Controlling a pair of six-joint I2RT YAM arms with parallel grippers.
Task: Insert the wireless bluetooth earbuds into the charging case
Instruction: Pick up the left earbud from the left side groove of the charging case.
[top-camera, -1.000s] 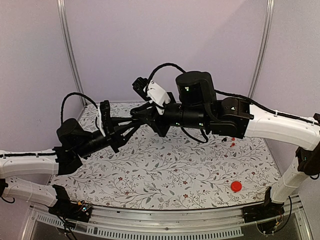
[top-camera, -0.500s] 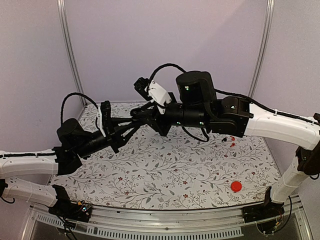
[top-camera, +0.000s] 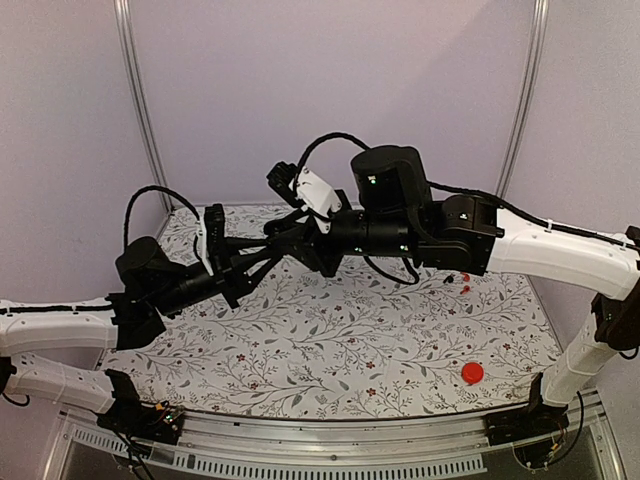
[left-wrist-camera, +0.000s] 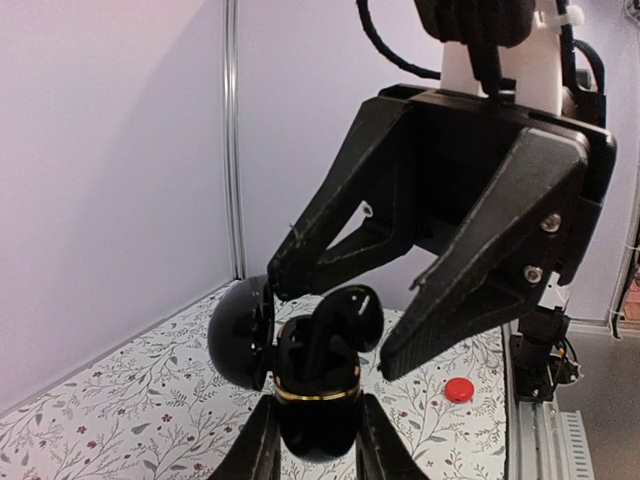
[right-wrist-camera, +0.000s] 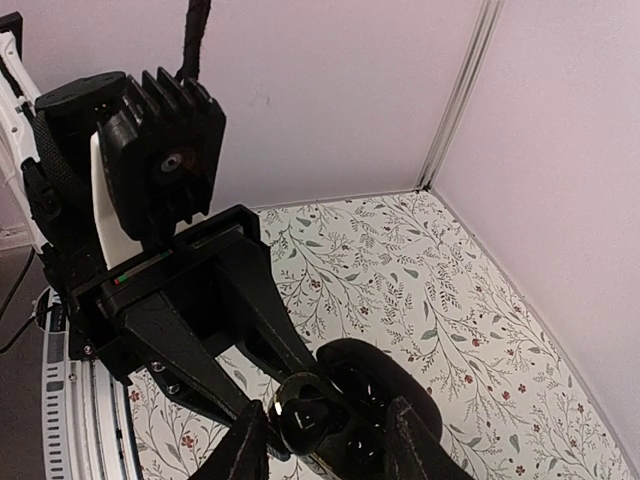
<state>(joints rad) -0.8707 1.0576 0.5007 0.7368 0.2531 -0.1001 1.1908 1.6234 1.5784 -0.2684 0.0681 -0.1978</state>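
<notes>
Above the floral table (top-camera: 350, 340), we see the right pincer (left-wrist-camera: 335, 325) spread wide, one tip on either side of an earbud (left-wrist-camera: 345, 310). Just beneath it, the left pincer (left-wrist-camera: 315, 425) is clamped on the charging case (left-wrist-camera: 315, 400), whose lid (left-wrist-camera: 240, 335) is swung open. The earbud stands in the case, but we cannot tell whether it is fully seated. From overhead we cannot make the case out.

The left tool (right-wrist-camera: 295, 405) holds the open charging case (right-wrist-camera: 378, 385) between parted fingers of the right tool (right-wrist-camera: 330, 450).
</notes>
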